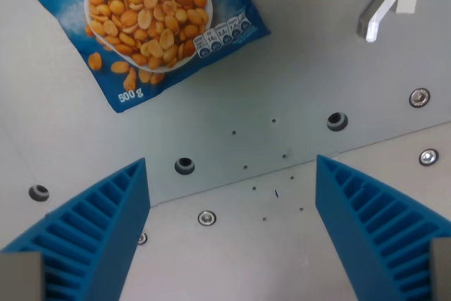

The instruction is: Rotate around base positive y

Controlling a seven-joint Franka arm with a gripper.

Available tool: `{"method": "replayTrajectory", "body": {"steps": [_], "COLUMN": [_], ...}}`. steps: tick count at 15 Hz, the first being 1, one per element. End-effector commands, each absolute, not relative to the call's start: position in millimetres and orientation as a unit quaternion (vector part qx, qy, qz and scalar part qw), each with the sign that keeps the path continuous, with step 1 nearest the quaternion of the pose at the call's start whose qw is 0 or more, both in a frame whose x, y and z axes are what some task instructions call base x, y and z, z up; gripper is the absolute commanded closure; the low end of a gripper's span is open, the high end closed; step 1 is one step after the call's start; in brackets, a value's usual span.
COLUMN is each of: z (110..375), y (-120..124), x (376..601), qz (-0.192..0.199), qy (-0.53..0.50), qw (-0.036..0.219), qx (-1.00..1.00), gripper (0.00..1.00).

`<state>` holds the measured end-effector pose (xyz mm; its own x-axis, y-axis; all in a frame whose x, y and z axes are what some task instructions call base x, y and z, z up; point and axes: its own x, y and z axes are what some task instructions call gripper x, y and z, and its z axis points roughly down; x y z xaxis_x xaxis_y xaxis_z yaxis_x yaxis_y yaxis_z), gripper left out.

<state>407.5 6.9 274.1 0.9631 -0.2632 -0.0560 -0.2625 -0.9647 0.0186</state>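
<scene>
One blue plastic peanut bag point(151, 26), printed 500 g, lies sealed on the grey metal tabletop point(282, 68), upper left in the wrist view; hand point(232, 202) spread wide, two blue ribbed fingers point(99, 223), nothing held; one white bracket point(391, 1) upper right.

There is one bag of peanuts point(151, 22), lying flat on the desk point(296, 54). There is one white bracket point(390, 1) on the desk. The pincer point(232, 227) has two blue fingers point(95, 234), one at each lower corner of the view. In the desk plate I count three dark round holes point(337, 121) and four shiny screws point(206, 217). There are also several very small dark dots point(274, 120) in the middle; I see about nine, but their exact number is hard to tell.
</scene>
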Motion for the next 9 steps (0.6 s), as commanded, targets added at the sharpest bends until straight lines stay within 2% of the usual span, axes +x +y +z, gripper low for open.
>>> {"method": "replayTrajectory", "body": {"steps": [1, 9], "z": [280.6, 280.6], "y": [6.7, 6.7], "x": [413.3, 413.3], "qz": [-0.111, -0.163], "qy": [-0.132, -0.131], "qw": [0.017, 0.024], "qx": [0.985, 0.978], "gripper": [0.0, 0.0]}}
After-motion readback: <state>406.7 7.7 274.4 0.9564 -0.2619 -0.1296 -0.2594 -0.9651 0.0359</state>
